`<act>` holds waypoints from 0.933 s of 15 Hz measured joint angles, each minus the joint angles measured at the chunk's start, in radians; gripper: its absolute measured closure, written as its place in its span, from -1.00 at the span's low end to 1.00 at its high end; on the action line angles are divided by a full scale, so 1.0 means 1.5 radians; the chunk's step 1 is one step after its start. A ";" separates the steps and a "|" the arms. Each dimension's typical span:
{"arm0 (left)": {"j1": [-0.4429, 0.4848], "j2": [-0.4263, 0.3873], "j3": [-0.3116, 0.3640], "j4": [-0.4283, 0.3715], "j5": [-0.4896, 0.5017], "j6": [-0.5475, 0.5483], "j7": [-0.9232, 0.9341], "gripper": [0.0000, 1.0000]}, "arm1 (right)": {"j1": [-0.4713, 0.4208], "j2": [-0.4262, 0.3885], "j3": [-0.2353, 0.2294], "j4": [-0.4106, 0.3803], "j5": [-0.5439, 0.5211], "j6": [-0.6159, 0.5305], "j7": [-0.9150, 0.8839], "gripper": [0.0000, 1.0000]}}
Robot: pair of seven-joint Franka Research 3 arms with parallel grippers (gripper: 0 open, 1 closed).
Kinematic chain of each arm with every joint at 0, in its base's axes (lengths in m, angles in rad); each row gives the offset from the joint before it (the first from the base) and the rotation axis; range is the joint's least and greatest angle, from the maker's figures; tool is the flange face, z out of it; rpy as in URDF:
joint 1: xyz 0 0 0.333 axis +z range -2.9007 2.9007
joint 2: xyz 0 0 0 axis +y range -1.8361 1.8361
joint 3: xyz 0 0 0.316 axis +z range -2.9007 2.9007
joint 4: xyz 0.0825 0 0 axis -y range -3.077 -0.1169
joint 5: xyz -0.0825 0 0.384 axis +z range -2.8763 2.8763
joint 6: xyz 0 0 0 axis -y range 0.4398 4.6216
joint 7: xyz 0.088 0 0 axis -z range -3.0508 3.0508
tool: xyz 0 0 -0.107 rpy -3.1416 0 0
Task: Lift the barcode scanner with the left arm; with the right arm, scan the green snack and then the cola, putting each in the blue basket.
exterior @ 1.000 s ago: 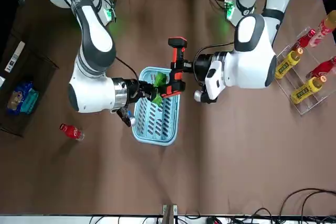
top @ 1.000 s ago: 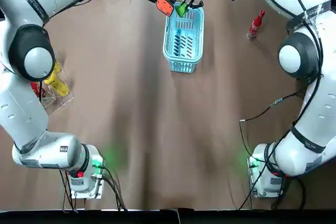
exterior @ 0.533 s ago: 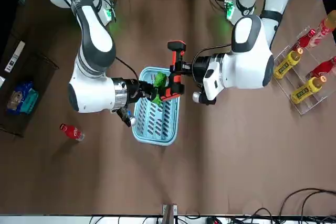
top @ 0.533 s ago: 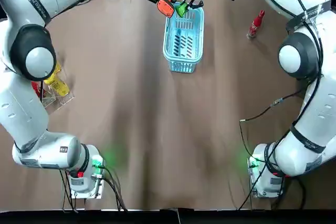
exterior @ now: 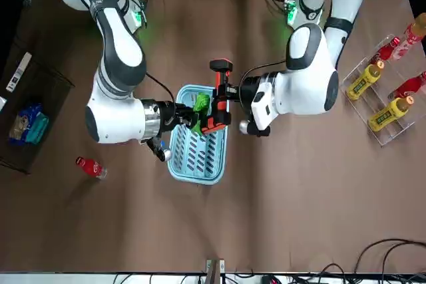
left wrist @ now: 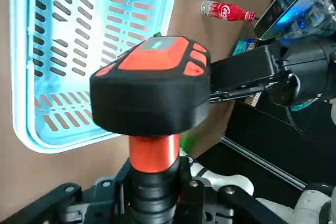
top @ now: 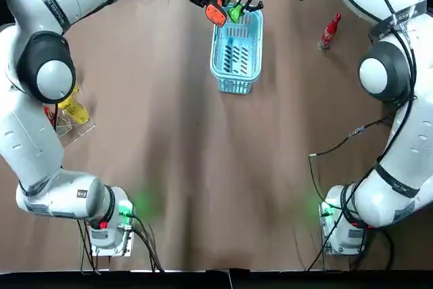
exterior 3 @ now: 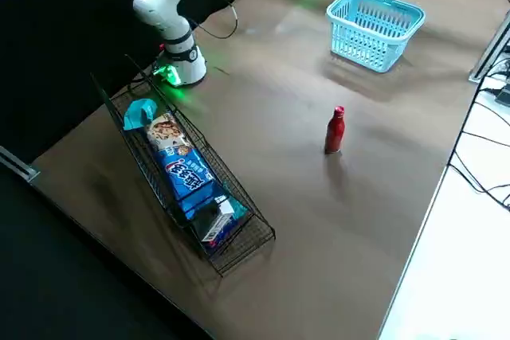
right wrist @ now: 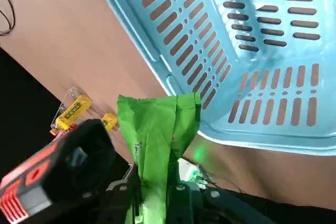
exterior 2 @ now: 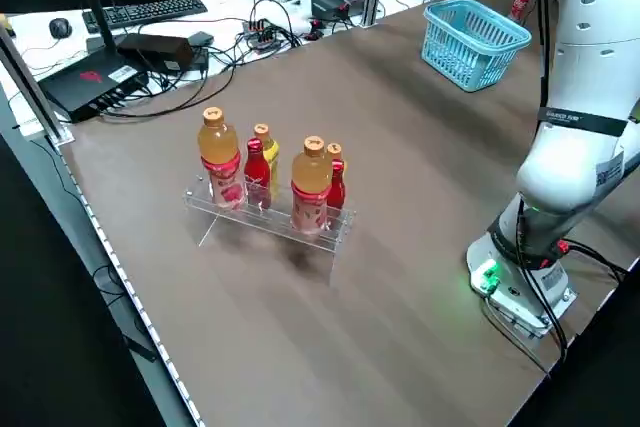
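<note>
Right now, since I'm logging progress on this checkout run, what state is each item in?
barcode scanner: lifted, clamped in the left jaws.
green snack: clamped in the right jaws, next to the scanner.
blue basket: upright on the table, empty.
cola bottle: standing upright on the table, not gripped.
</note>
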 joint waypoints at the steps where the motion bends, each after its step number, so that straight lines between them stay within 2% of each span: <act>1: 0.002 0.000 0.000 0.001 0.003 -0.002 -0.001 0.27 | 0.000 0.000 0.000 0.000 -0.002 0.000 0.000 0.57; 5: 0.011 0.000 0.000 0.003 0.004 -0.022 -0.007 0.27 | 0.000 0.000 -0.001 0.000 -0.013 -0.001 -0.002 0.57; 9: 0.017 -0.001 0.001 0.004 0.044 -0.047 -0.008 0.27 | 0.000 0.008 -0.001 -0.002 -0.120 -0.001 -0.041 0.57; 11: 0.017 -0.001 0.001 0.004 0.052 -0.052 -0.011 0.27 | 0.003 0.012 -0.001 -0.004 -0.150 0.003 -0.071 0.57; 14: 0.020 -0.001 0.001 0.004 0.052 -0.052 -0.025 0.27 | 0.021 0.035 0.000 -0.006 -0.192 0.071 -0.110 0.57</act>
